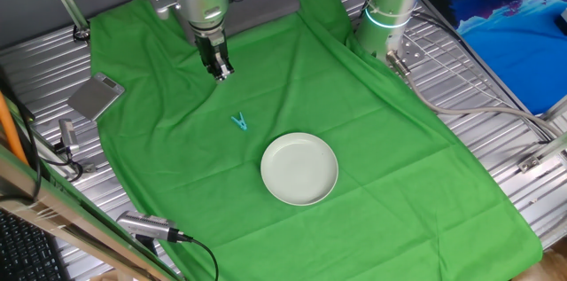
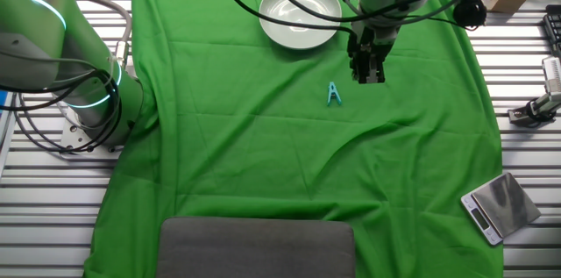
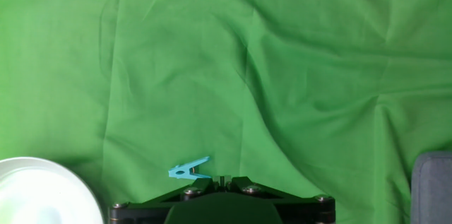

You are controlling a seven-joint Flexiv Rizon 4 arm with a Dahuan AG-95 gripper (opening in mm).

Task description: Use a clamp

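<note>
We were at the approach step here, nothing grabbed yet. The clamp (image 1: 240, 121) lay flat on the green cloth (image 1: 354, 121) covering the desk, between the pincer (image 1: 221, 72) and the white plate (image 1: 299, 168), touching neither. Next move, we figured, meant dropping down over the clamp and lining the fingers up across its legs. The pincer hung above the cloth holding nothing; its fingers looked nearly together, but honestly we couldn't tell how far open.
</note>
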